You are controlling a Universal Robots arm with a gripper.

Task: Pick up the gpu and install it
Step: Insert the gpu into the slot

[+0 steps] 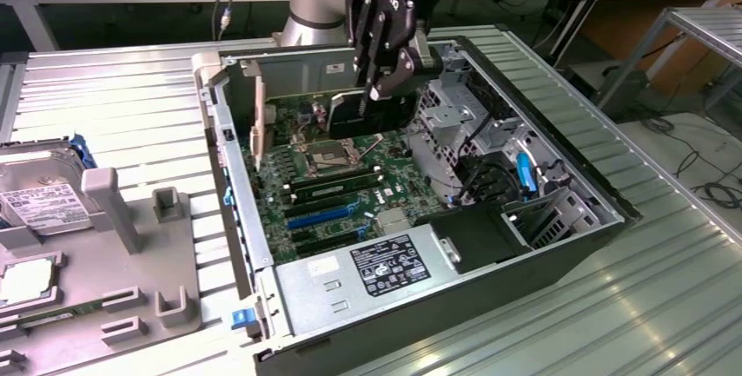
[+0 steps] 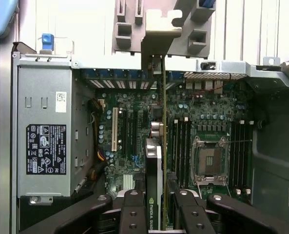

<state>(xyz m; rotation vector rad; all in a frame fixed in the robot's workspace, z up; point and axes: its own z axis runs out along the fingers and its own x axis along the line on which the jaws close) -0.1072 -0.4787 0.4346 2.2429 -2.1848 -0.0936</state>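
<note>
Hanging edge-down over the motherboard (image 2: 129, 122), the gpu (image 2: 153, 156) is clamped by the gripper (image 2: 156, 197), long axis aimed at the slotted case wall (image 2: 217, 66); "NVIDIA QUAD" is read.

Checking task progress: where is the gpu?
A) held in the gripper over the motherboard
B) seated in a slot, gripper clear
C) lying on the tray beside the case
A: the gripper is clamped on the gpu, which hangs edge-down above the motherboard.
</note>
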